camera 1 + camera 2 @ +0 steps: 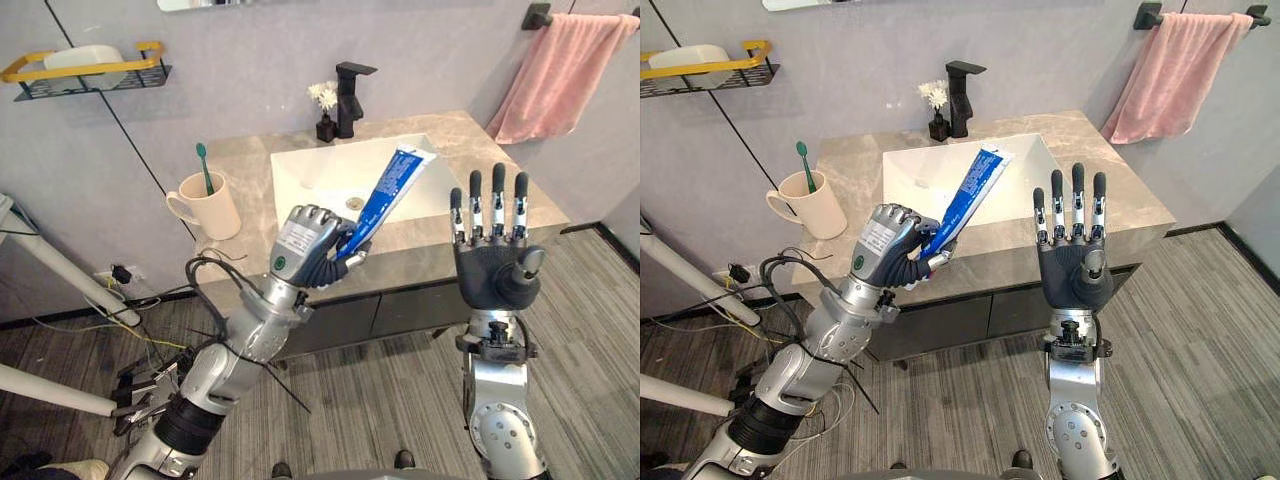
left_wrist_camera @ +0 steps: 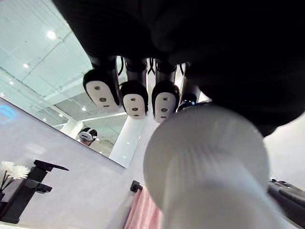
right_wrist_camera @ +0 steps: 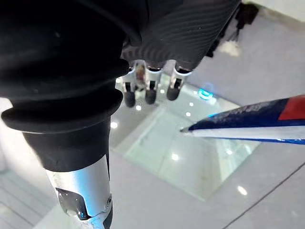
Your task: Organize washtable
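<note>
Left hand (image 1: 308, 245) holds toothpaste tube (image 1: 396, 184) near marble washtable (image 1: 472, 150) (pink towel (image 1: 560, 75) hangs beside).

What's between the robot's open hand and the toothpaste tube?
Nothing: in the left eye view, only air separates the open right hand from the blue-and-white toothpaste tube gripped in the left hand.

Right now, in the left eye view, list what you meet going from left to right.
yellow wall rack → cup holding a toothbrush → left hand → toothpaste tube gripped by it → right hand, fingers straight
</note>
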Controlling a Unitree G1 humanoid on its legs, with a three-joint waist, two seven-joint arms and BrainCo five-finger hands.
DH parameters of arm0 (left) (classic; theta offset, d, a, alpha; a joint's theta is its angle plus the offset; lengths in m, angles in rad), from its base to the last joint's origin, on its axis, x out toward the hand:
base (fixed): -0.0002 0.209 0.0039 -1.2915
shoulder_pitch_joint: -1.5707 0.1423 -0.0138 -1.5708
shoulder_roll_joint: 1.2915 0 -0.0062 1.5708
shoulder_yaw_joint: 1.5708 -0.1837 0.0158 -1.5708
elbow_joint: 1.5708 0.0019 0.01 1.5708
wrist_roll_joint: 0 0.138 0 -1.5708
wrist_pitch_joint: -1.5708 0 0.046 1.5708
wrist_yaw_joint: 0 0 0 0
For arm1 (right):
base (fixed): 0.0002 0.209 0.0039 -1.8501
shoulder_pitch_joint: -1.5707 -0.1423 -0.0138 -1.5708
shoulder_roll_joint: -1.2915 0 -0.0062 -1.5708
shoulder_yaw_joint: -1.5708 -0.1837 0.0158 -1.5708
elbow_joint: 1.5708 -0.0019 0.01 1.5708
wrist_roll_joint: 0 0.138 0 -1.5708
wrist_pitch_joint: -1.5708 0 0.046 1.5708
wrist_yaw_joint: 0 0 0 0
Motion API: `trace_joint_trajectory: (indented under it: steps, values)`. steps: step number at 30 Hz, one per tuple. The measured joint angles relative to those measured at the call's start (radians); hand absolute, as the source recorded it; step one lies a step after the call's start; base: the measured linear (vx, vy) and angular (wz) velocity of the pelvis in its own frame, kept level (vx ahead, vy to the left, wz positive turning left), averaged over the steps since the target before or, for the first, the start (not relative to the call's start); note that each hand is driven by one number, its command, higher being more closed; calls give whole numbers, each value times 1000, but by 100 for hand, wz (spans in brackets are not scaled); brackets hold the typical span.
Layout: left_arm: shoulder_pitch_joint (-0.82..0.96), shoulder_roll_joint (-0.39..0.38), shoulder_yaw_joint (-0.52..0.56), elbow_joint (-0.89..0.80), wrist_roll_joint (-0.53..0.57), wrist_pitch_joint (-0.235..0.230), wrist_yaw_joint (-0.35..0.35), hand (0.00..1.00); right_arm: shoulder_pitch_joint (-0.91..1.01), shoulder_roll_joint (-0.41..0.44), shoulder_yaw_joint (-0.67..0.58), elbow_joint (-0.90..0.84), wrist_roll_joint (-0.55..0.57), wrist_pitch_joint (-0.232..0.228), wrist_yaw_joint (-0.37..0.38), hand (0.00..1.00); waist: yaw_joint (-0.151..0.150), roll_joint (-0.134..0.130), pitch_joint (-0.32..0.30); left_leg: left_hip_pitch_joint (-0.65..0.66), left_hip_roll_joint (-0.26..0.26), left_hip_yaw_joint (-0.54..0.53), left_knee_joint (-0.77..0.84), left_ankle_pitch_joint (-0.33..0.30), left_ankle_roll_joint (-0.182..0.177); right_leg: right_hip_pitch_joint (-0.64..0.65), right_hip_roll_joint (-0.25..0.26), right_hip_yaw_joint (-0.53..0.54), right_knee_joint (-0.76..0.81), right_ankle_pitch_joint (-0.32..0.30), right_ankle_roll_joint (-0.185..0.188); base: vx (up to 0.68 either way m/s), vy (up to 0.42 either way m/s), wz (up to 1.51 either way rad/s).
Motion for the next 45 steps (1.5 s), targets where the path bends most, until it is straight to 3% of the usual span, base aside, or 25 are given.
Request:
trace_joint_trajectory:
  steps: [6,13,28,44,45]
  values:
    - [2,2,-37,11,0,0,19,100,-33,-6,25,48,2,-34,-54,0,3,-2,-10,0,0,-1,0,0,0,0,0,-1,0,0,0,0,0,0]
    - [2,3,-66,11,-1,0,21,100,-35,-6,35,58,20,-39,-61,0,2,-5,-12,0,0,-1,-1,0,0,1,0,-1,0,0,0,0,0,0]
    - [3,40,-204,55,-23,-40,-8,100,-50,-92,115,107,79,-17,-58,0,1,-18,-43,-1,0,0,-4,0,0,-2,0,0,-1,0,0,0,0,0]
    - [2,59,-241,75,-41,-48,-28,100,-53,-163,152,107,118,6,-57,0,2,-18,-44,-6,0,1,-5,0,0,-6,1,0,-3,0,1,0,0,0]
    - [2,59,-242,78,-41,-48,-28,100,-53,-166,153,107,118,7,-57,100,2,-18,-44,-6,0,1,-5,0,0,-6,1,0,-3,0,1,0,0,0]
